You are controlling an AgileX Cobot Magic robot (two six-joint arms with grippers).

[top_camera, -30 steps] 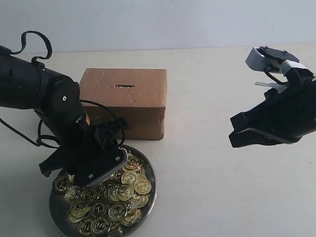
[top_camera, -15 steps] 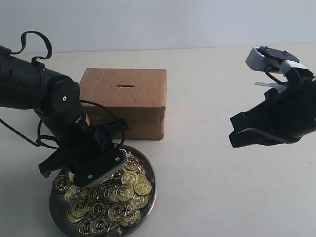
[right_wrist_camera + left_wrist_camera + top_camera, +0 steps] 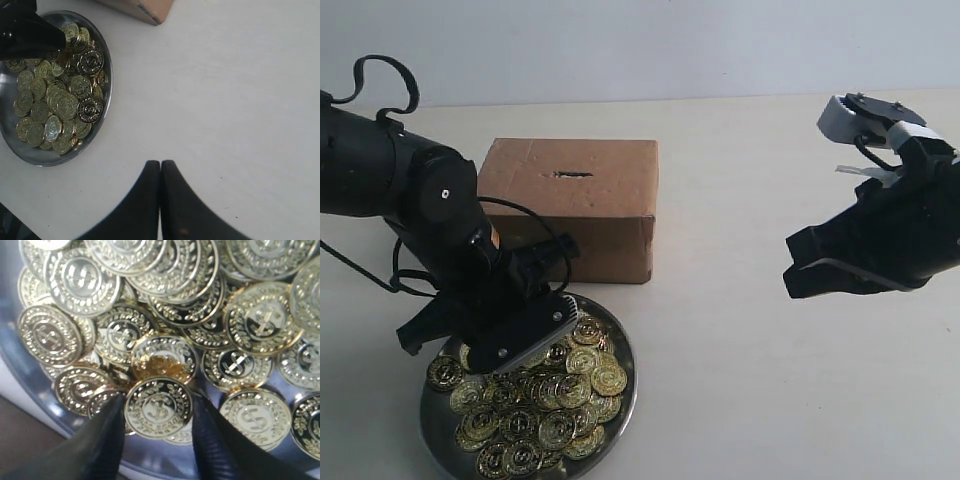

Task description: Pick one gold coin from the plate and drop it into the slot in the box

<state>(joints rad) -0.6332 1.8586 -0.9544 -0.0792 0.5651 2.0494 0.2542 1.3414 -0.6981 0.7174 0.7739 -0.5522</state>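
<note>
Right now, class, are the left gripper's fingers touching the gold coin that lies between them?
Touching. The left wrist view shows both fingers meeting opposite edges of the gold coin, with no gap.

left pincer (image 3: 159,412) narrowed, clasping one gold coin (image 3: 158,407)

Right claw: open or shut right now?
Shut. In the right wrist view the right claw has both fingers pressed together, nothing between them.

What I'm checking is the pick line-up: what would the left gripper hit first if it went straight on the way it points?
Most likely the gold coin lying between the jaws of the left gripper, which flank its edges; the heaped coins and the plate lie just beneath. Depth is hard to judge.
</note>
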